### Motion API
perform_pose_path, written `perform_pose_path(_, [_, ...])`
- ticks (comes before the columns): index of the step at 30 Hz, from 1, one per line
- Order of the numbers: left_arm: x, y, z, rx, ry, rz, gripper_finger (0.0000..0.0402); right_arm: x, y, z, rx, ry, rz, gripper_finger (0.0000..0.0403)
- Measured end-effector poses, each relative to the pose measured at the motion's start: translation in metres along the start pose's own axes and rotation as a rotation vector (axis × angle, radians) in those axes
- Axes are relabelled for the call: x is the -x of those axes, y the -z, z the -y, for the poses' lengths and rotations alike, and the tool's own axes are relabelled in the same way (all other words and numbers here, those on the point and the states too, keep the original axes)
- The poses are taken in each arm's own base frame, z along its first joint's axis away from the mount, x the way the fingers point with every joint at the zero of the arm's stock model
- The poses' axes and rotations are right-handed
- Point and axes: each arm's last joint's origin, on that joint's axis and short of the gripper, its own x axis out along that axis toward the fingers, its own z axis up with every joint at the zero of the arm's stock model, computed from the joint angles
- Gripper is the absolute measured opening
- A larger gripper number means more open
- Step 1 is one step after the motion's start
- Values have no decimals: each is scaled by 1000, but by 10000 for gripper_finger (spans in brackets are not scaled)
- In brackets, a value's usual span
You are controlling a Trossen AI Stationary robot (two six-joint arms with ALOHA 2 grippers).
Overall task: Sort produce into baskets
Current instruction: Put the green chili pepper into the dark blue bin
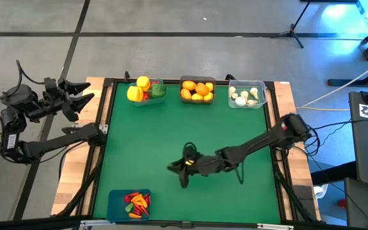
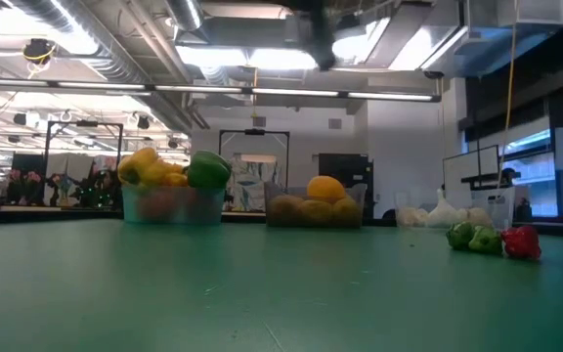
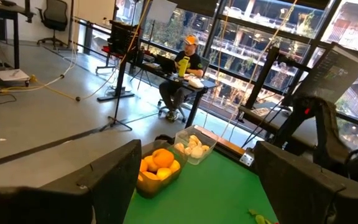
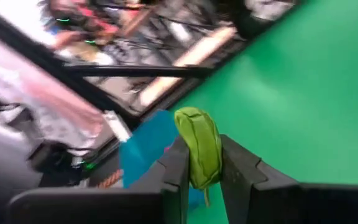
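My right gripper [image 1: 176, 167] hangs over the middle of the green table [image 1: 235, 128], shut on a small green pepper [image 4: 197, 140]. The teal basket [image 1: 147, 91] with yellow and green peppers, the dark grey one [image 1: 197, 89] with oranges and the clear one [image 1: 246, 94] with garlic stand along the far edge. The blue basket [image 1: 130, 204] with red and orange pieces sits at the near left. My left gripper [image 1: 87, 94] waits open beyond the table's far left corner. My right gripper pinches the green pepper by its two long sides [image 4: 191, 163] between its two fingers [image 4: 174, 171]. The fingers lie along it, coming about level from the table's right. Its rounded end sticks out past the fingertips. The pepper is lifted clear of the table.
In the low view two green pieces [image 2: 473, 237] and a red one [image 2: 521, 242] lie on the table at the right. A raised black frame [image 1: 103, 128] runs round the table. A person [image 3: 182, 68] sits at a desk in the room beyond.
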Motion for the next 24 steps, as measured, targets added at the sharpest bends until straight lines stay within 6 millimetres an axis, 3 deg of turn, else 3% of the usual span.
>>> perform_pose_path(5, [0,0,0,0,0,0,308,-37,9,-7,91,-118,-24,62])
perform_pose_path(14, [0,0,0,1,0,0,308,-111,8,-40,369,-135,-86,62])
perform_pose_path(19, [0,0,0,0,0,-1,308,-139,9,-45,443,-226,-97,62])
perform_pose_path(24, [0,0,0,0,0,-2,308,-153,23,-41,452,-302,-161,63])
